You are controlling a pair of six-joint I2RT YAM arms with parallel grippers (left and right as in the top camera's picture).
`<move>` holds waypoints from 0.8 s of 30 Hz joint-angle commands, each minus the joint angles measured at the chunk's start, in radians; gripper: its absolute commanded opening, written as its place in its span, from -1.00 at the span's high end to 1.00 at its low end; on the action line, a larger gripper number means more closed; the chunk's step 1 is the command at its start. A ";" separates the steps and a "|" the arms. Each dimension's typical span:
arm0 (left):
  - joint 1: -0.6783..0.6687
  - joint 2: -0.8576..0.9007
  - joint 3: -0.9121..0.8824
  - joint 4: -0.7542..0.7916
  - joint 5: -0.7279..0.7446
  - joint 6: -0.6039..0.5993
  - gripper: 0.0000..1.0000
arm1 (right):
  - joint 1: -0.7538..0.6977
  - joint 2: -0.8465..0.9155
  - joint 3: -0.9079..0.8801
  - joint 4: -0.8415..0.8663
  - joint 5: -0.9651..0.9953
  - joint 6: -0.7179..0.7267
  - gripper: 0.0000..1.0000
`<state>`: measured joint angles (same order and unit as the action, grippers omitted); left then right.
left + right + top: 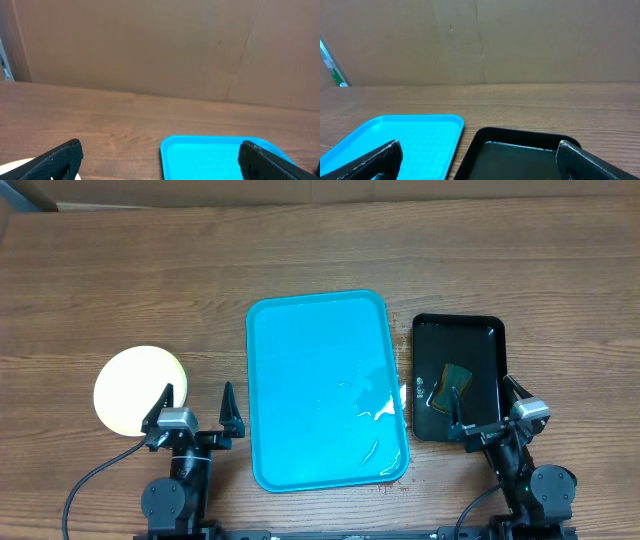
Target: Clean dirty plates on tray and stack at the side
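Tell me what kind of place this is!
Probably a robot workshop, not a real kitchen. The left gripper and right gripper sit at a wooden table with a blue tray, a sponge in a black tray, and plain cardboard behind.

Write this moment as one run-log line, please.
tray: no plates; yellow plate: on table, left of tray; sponge: in black tray; left gripper: open; right gripper: open

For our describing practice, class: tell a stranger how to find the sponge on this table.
Start at the big turquoise tray mid-table. Just to its right in the overhead view sits a smaller black tray. The sponge lies inside it, the only small yellow-and-green block there.
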<state>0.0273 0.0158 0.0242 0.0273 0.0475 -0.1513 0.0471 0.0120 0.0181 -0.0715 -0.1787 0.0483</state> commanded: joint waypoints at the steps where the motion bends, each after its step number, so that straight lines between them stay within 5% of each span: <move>1: 0.007 -0.013 -0.019 -0.004 -0.007 -0.013 -0.99 | -0.003 -0.006 -0.010 0.005 0.006 -0.004 -1.00; 24: 0.006 -0.006 -0.019 -0.103 -0.010 -0.010 -1.00 | -0.003 -0.006 -0.010 0.005 0.006 -0.004 -1.00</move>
<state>0.0273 0.0158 0.0090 -0.0742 0.0471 -0.1551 0.0471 0.0120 0.0181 -0.0711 -0.1787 0.0483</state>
